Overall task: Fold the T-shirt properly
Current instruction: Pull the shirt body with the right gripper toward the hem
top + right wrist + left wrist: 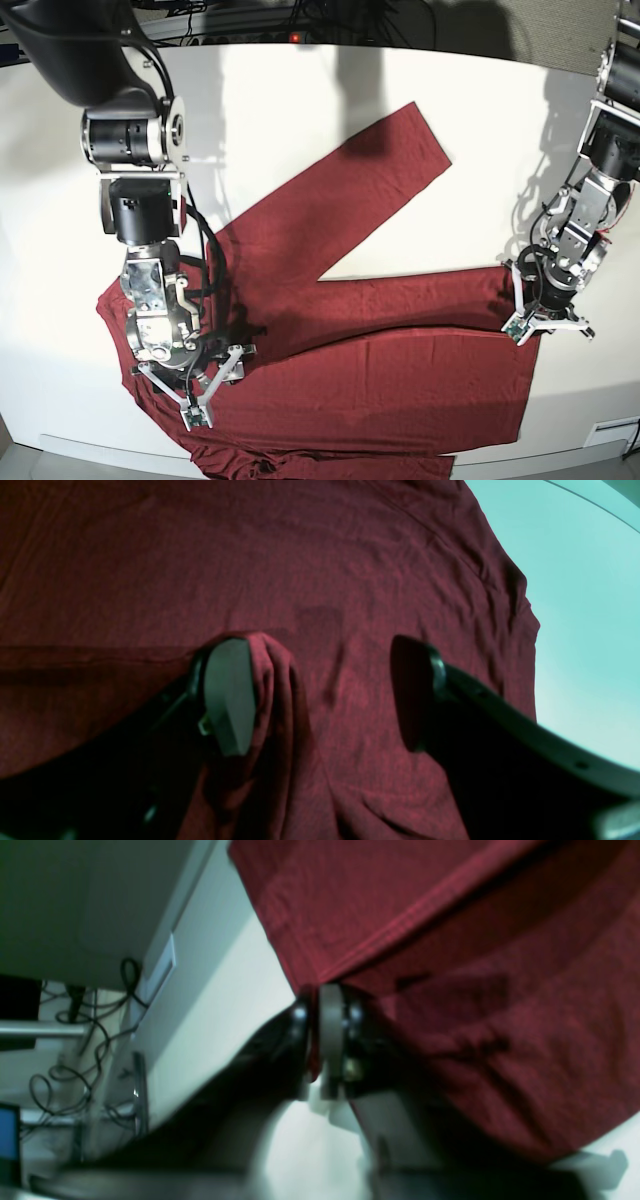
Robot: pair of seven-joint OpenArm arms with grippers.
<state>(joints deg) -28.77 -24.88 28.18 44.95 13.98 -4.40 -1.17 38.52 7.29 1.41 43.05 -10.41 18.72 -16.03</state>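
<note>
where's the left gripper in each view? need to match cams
Left wrist: left gripper at centre, jaws close together at the shirt edge.
Right wrist: not in it; only the right gripper, open over the shirt.
Base: at right, on the shirt's right edge.
Shared landmark: the shirt.

Thin, soft knit cloth on the T-shirt (pixel 380 350), maroon, matt, finely wrinkled, with a stitched hem ridge. Smooth white surface (pixel 300 110), faintly sheeny. Black glossy plastic on the right claw (pixel 320 695), grey matt pads (pixel 227 695). Same dark plastic with small metal screws on the left claw (pixel 320 1040).
</note>
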